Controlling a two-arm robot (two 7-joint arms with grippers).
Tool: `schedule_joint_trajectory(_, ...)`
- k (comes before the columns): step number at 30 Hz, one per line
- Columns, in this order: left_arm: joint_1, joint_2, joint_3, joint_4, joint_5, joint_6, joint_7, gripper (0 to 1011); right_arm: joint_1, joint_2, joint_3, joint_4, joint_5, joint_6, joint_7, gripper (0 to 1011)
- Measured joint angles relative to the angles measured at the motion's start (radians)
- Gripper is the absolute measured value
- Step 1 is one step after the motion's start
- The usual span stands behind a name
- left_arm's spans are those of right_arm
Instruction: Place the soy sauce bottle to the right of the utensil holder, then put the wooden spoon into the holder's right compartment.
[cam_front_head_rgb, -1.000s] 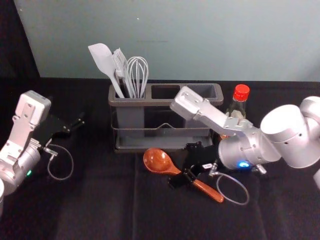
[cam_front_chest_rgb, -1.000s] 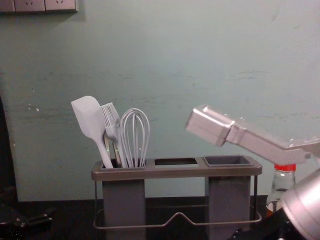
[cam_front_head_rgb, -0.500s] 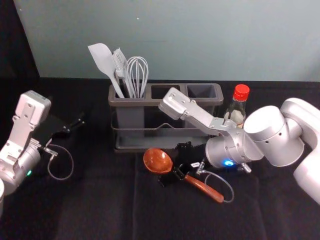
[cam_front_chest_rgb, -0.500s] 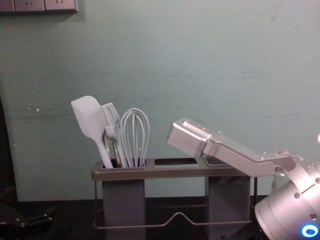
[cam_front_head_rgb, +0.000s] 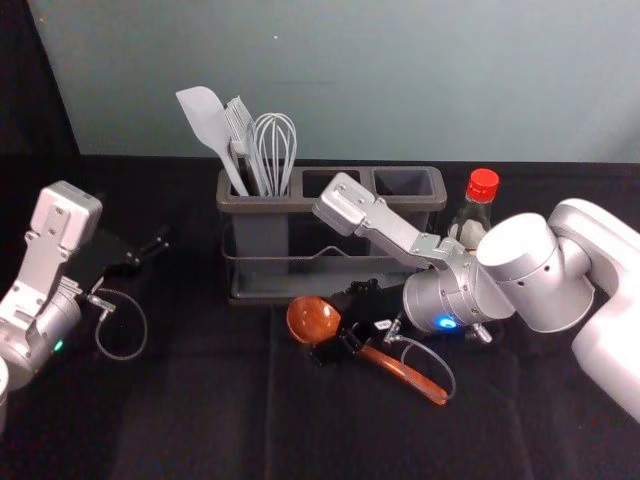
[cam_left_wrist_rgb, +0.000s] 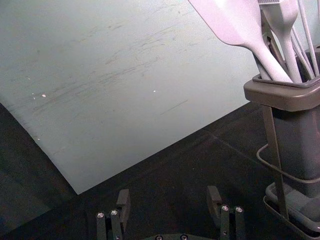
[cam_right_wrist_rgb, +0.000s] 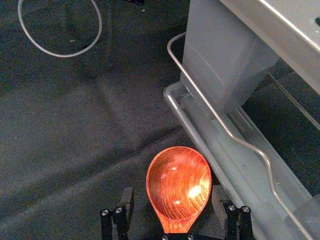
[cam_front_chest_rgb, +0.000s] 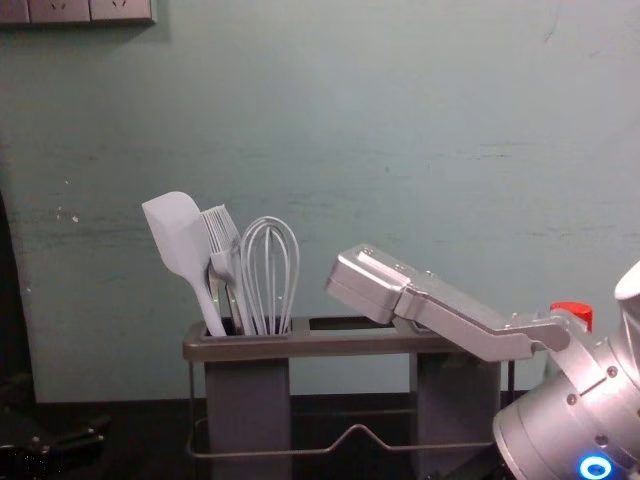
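Just in front of the utensil holder (cam_front_head_rgb: 262, 204), low over the wooden spoon (cam_front_head_rgb: 311, 318), right gripper (cam_front_head_rgb: 334, 328): jaws spread, one either side of where bowl meets handle. Right arm comes in from the right edge, elbow bent, wrist low, silver bracket slanting up across the holder's right part. Spoon lies on the black cloth, bowl to the left. Soy sauce bottle (cam_front_head_rgb: 471, 220) upright, right of the holder. Left gripper (cam_front_head_rgb: 158, 246) parked at left, jaws apart.

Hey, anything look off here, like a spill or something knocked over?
No spill visible, and the soy sauce bottle stands upright. One oddity: the utensil holder's middle slot has no cup under it, unlike its neighbours.
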Motion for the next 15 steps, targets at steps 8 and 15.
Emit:
schedule_joint_trajectory(8, 0.000, 0.000, 0.000, 0.000, 0.000, 0.000, 0.000, 1005, -0.012, -0.019, 0.016, 0.017, 0.000, -0.010, -0.014, 1002)
schedule_joint_trajectory(15, 0.000, 0.000, 0.000, 0.000, 0.000, 0.000, 0.000, 1005, -0.023, -0.029, 0.028, 0.020, 0.002, -0.015, -0.022, 1002)
